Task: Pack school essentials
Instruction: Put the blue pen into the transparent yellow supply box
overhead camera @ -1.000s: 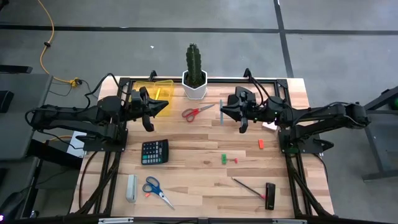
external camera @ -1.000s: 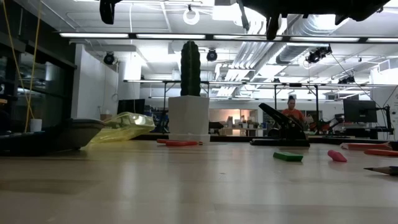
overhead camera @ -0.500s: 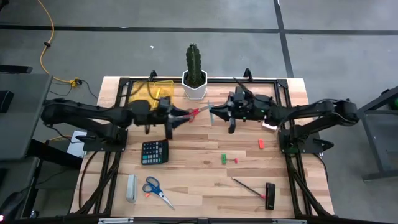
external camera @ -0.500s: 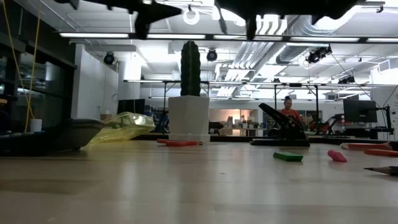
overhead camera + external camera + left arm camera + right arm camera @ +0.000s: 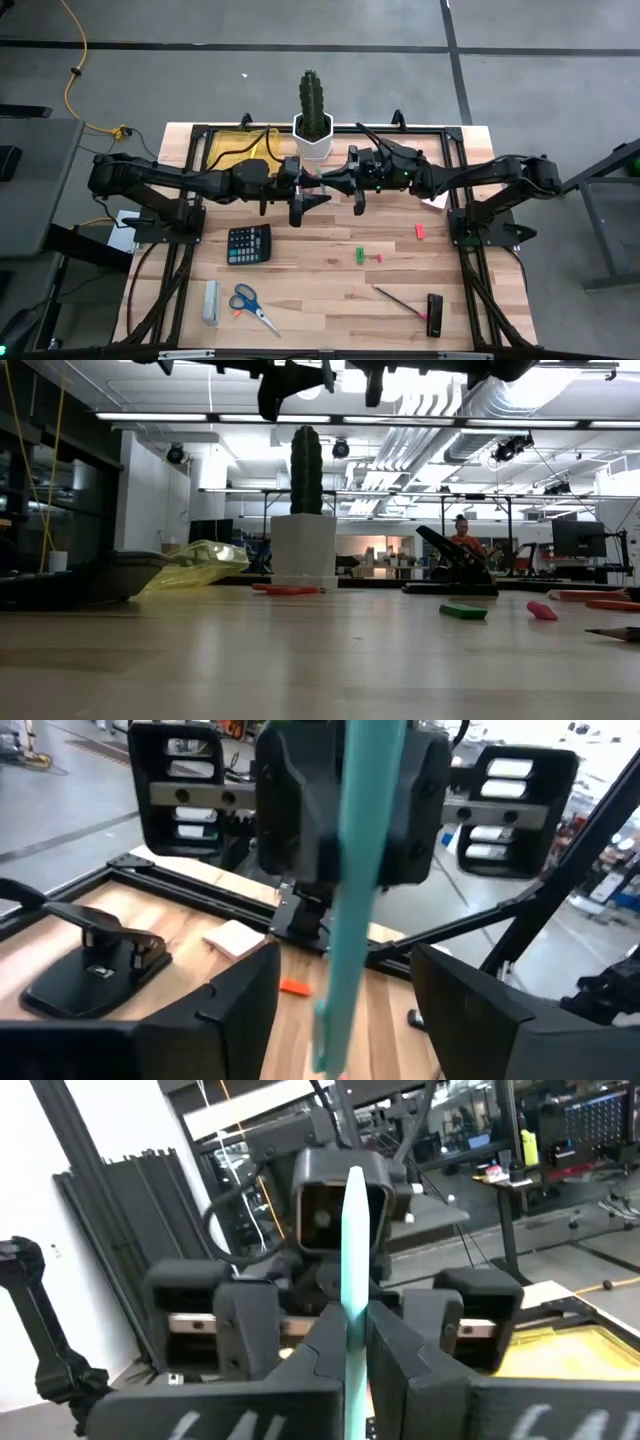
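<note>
1. You have a wooden table (image 5: 300,290) with a black frame, and both arms meet above its far middle, just in front of the potted cactus (image 5: 312,112)
2. Your left gripper (image 5: 308,193) faces the right one with its fingers (image 5: 235,1010) spread wide, one on each side of the teal pen (image 5: 352,890), not touching it
3. Your right gripper (image 5: 345,181) has its fingers (image 5: 330,1355) pressed onto the teal pen (image 5: 352,1275), holding it upright between the two grippers
4. The yellow bin (image 5: 232,147) sits at the far left corner, behind the left arm
5. The black calculator (image 5: 248,243) lies left of centre; the pale grey bar (image 5: 211,302) and the blue-handled scissors (image 5: 249,303) lie near the front left edge
6. The red-handled scissors (image 5: 288,589) lie in front of the cactus pot
7. A black block and a thin dark stick (image 5: 397,300) lie front right
8. A green piece (image 5: 360,255), a small red piece (image 5: 379,257) and an orange piece (image 5: 421,231) lie right of centre, well apart from the grippers
</note>
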`<state>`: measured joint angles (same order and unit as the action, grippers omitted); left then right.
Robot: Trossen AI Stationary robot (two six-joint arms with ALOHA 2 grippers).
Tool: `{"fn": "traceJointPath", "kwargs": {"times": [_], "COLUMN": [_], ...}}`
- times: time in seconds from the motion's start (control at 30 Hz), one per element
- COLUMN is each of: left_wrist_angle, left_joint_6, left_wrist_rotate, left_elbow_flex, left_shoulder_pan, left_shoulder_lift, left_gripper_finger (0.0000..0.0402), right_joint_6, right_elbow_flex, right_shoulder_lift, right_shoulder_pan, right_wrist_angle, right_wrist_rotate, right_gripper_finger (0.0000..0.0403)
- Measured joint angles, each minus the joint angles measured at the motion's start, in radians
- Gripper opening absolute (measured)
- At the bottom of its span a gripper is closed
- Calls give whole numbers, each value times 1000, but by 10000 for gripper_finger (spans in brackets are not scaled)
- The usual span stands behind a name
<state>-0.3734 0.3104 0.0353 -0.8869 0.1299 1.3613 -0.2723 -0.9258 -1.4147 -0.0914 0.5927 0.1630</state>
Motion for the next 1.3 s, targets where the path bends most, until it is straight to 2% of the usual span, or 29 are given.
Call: {"fn": "traceJointPath", "kwargs": {"times": [0.13,0.33,0.37,0.47,0.57,0.83,0.97,1.1,1.3], "left_wrist_angle": [-2,-5,-5,-4,16,296,349,305,195], "left_joint_6": [-42,-70,-75,-77,-104,-166,-175,-132,-103], "left_wrist_rotate": [18,31,31,27,29,31,63,85,74], "left_elbow_flex": [-1,-2,-2,-2,-2,-1,32,125,260], "left_shoulder_pan": [0,0,0,0,1,63,80,65,17], "left_shoulder_lift": [0,-4,-4,-5,-7,-161,-292,-430,-583], "left_gripper_finger": [161,29,18,22,24,10,11,11,11], "right_joint_6": [11,12,12,-8,-36,-37,-34,-7,-42], "right_elbow_flex": [-5,-5,-5,-5,-5,-5,-5,20,113], "right_shoulder_lift": [0,0,0,0,4,157,264,362,462], "right_shoulder_pan": [0,0,0,0,-2,-50,-74,-80,-67], "right_wrist_angle": [0,-13,-12,-11,-33,-304,-456,-548,-497], "right_wrist_rotate": [0,3,7,-6,-23,-73,-72,-79,-109], "right_gripper_finger": [0,0,0,2,24,175,233,252,254]}}
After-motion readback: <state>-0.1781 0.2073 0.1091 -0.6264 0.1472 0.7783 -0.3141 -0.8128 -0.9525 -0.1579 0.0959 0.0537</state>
